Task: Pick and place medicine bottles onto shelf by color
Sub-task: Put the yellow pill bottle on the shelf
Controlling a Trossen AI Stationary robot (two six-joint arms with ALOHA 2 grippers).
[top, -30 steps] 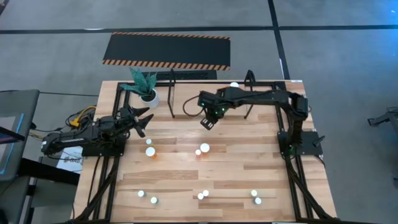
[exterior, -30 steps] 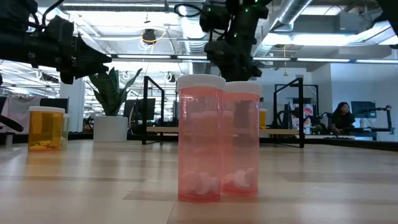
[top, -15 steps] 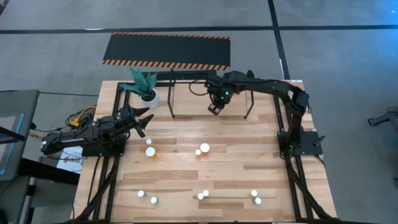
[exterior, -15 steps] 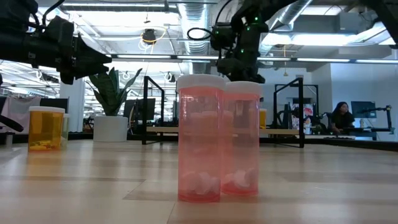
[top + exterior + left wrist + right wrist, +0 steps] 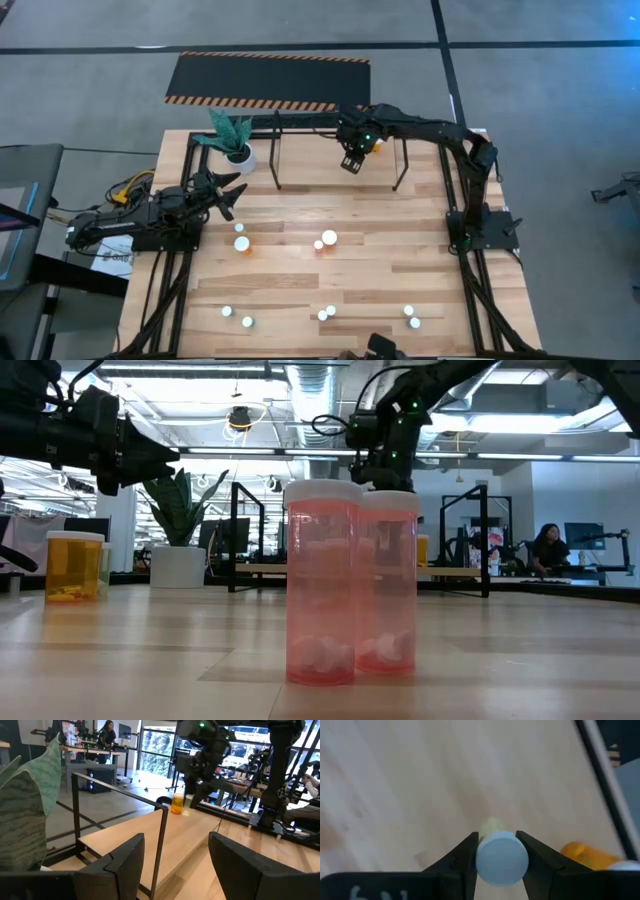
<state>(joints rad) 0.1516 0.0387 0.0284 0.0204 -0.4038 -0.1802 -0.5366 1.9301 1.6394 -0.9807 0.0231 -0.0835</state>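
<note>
My right gripper (image 5: 350, 161) hangs over the black tube shelf (image 5: 277, 150) at the table's far side. It points steeply down and is shut on a small medicine bottle with a white cap (image 5: 502, 859) and a pale greenish body. An orange bottle (image 5: 585, 855) stands close beside it on the wood inside the shelf (image 5: 176, 803). My left gripper (image 5: 226, 195) waits open at the table's left side, level. Two pink bottles (image 5: 321, 580) stand upright near the low camera. Several more bottles (image 5: 328, 238) stand on the table's middle and near part. My right gripper pinches the bottle's white cap (image 5: 485, 851) between its two fingers, one on each side of the round cap. The fingers come from above, pointing steeply down. The bottle is upright below them; whether its base rests on the wood, I cannot tell.
A white pot with a green plant (image 5: 236, 150) stands at the shelf's left end, close to my left gripper. The shelf's thin upright posts (image 5: 401, 165) flank my right gripper. A black mat with striped orange edges (image 5: 268, 80) lies on the floor beyond the table.
My right gripper has swung from in front of the shelf toward the table's far edge, in between the shelf's posts, and has rolled about its own axis. It has stayed at about the same height.
</note>
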